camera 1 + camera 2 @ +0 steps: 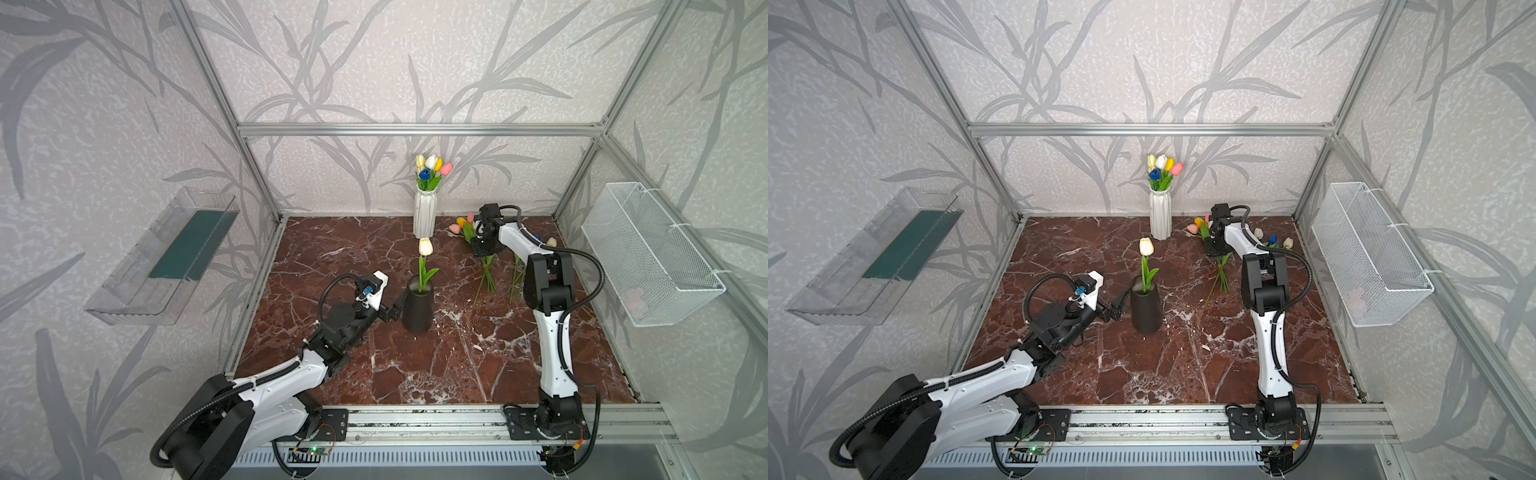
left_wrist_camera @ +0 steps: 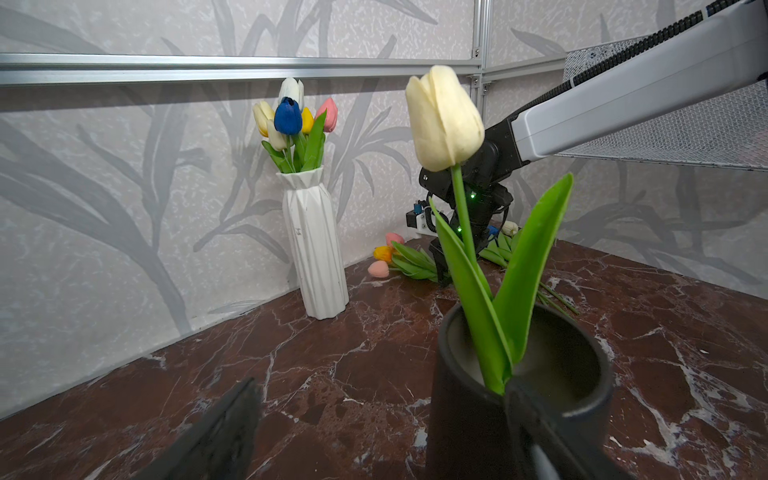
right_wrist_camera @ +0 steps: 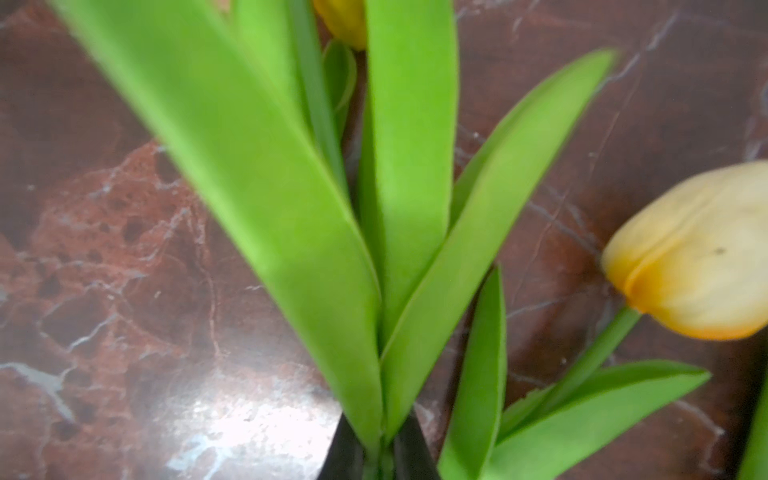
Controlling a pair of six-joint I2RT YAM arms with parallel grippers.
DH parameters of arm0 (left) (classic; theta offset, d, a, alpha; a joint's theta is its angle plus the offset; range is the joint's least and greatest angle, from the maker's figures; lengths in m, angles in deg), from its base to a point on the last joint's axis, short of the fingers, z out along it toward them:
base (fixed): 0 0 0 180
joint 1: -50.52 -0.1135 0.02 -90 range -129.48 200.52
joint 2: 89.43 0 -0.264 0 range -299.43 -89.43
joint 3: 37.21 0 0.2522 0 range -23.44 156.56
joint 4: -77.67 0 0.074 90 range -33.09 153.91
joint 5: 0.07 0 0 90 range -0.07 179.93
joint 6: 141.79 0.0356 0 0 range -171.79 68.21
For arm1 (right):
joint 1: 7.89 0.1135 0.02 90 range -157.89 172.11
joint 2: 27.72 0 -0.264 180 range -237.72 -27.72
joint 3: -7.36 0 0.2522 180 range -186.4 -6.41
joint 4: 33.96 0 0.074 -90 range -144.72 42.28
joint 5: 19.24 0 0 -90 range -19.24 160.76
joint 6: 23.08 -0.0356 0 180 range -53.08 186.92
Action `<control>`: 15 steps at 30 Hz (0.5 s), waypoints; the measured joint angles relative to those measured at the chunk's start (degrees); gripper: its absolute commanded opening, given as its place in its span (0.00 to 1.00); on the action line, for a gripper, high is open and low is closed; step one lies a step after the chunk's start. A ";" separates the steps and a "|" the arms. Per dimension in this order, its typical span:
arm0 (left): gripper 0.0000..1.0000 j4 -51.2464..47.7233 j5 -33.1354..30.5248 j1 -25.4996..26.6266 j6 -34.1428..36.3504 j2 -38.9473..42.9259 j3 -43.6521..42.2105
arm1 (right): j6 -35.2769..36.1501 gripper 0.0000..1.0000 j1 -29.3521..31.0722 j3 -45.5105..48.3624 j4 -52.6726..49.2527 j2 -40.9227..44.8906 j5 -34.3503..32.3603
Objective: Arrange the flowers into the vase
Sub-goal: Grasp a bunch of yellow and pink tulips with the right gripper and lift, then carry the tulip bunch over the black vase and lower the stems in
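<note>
table (image 1: pixel 415 365): red-brown marble pattern with white veins, walled by an aluminium frame and leaf-print panels.
left arm (image 1: pixel 274 382): white and black, reaching from the near rail toward mid-table.
right arm (image 1: pixel 552 345): white and black, stretched to the far right part of the table, wrist bent down.
wire basket (image 1: pixel 648 253): white mesh, hung on the right wall.
clear tray (image 1: pixel 162 257): transparent plastic with a dark green floor, fixed to the left wall.
white vase (image 1: pixel 424 216): faceted, upright against the back wall.
bouquet (image 1: pixel 432 168): standing in the white vase; cream, white, blue, yellow and pink heads.
black vase (image 1: pixel 417 309): upright at mid-table, just beside the left gripper.
loose flowers (image 1: pixel 486 274): lying flat on the far right of the table, under and around the right wrist, heads toward the back wall; pink and orange heads on one side of the arm, cream and blue on the other.
cream tulip (image 1: pixel 425 246): upright in the black vase, two green leaves rising past the rim.
pinched tulip (image 3: pixel 374 249): one of the loose flowers, broad leaves fanning out from the right gripper; head cannot be told.
left gripper (image 2: pixel 386 436): jaws apart, one finger at the black vase's rim, the other clear of it.
right gripper (image 3: pixel 380 436): dark fingers closed together on the base of the pinched tulip's leaves, low over the table.
</note>
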 measured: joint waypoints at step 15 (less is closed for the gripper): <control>0.92 1.01 -6.36 -0.04 0.17 9.53 -1.73 | -7.45 0.00 6.78 40.19 34.58 61.79 15.76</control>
